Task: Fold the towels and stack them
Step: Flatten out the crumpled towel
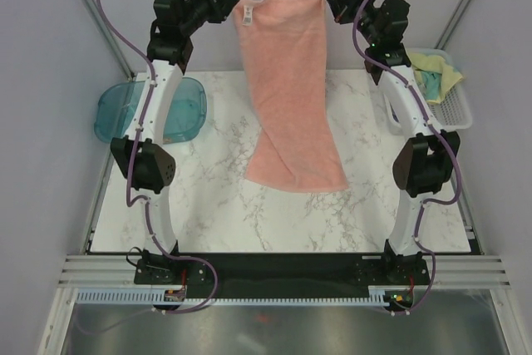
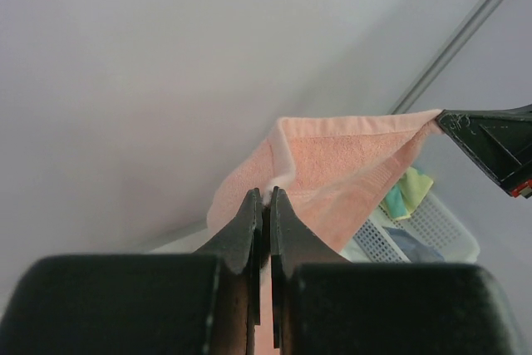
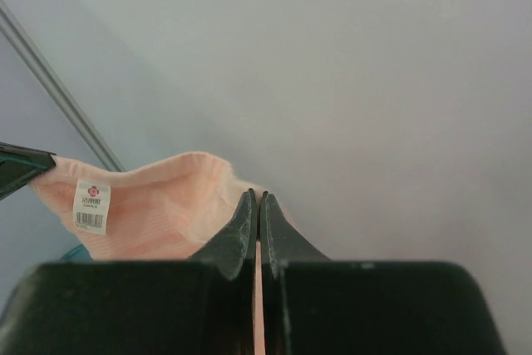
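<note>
Hold state: left jaws and right jaws are each closed to a sliver on one top corner of the salmon-pink towel (image 1: pixel 287 97). The towel hangs spread between them, high over the far side of the bench (image 1: pixel 216 214). The pale yellow towel (image 1: pixel 439 68) lies in the white mesh basket (image 1: pixel 455 114) at far right.

Risks, as judged:
- Each grip takes only a thin bite of hem, so a sharp pull apart or a fast swing could slip a corner out.
- The cloth twists partway down. Lowered like this, it would likely land creased rather than flat.
- Whether the lower hem touches the marble cannot be told; if it does, dragging would bunch it.

Room: the back wall sits close behind both wrists. The teal tray (image 1: pixel 112 114) flanks the left arm (image 1: pixel 158 114), and the basket crowds the right arm. Open marble lies in the centre and toward the near edge.
</note>
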Tool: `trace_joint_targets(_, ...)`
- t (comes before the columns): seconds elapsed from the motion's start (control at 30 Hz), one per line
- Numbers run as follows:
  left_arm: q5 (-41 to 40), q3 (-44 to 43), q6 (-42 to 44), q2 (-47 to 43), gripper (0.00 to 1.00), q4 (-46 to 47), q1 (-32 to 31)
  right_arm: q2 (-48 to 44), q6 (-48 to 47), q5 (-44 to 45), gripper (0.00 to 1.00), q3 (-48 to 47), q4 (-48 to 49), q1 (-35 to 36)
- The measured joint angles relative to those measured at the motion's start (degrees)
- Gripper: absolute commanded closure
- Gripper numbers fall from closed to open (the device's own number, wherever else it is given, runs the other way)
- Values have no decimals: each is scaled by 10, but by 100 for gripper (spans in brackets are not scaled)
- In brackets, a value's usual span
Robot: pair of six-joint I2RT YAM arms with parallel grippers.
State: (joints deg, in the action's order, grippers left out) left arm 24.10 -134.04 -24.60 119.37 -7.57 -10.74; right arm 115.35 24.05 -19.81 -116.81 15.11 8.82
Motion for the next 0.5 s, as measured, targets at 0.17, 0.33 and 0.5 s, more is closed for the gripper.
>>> trace_joint_targets(0.17, -1, 47, 20, -20, 98, 14, -3, -13, -18, -9, 100, 26, 3, 1)
trace_joint_targets(0.33, 1, 127, 48, -88, 98, -21, -10, -84, -35, -15, 100, 92, -52, 2)
trace_joint_targets(0.5, 2, 209, 68, -229, 98, -75, -28, -243, -52, -39, 100, 181, -110, 2)
